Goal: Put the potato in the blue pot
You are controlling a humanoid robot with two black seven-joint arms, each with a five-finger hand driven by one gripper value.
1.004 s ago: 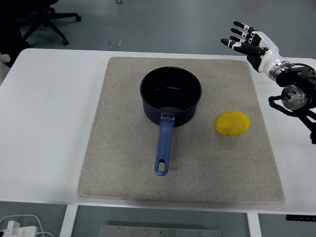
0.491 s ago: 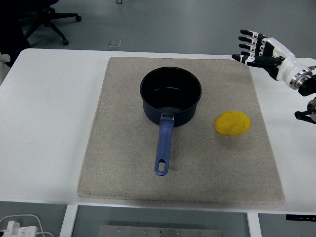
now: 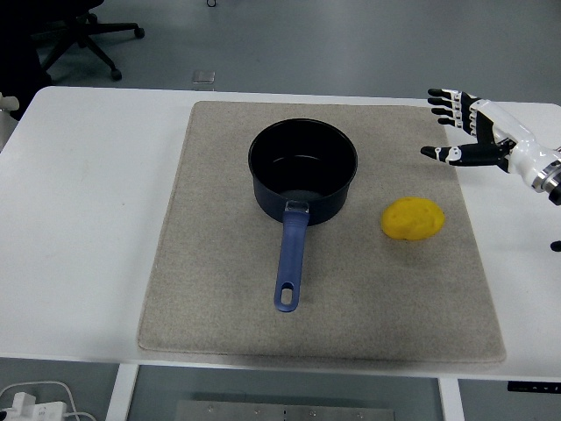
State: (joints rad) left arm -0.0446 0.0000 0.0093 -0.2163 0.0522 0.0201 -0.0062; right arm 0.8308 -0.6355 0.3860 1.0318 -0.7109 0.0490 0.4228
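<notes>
White table (image 3: 96,193), bearing one grey mat (image 3: 228,324). Blue pot (image 3: 303,172), upright on the mat's middle, interior dark and bare of contents; blue handle pointing to the near edge. Potato (image 3: 413,218), yellow, lying on the mat just right of the pot, apart from it. Right hand (image 3: 473,132), above the mat's far right edge, fingers (image 3: 443,98) spread, holding nothing.

Office or lab setting: grey floor (image 3: 351,44), wheeled office chair base (image 3: 83,35), white counter (image 3: 88,193), cabling (image 3: 35,399) below.
</notes>
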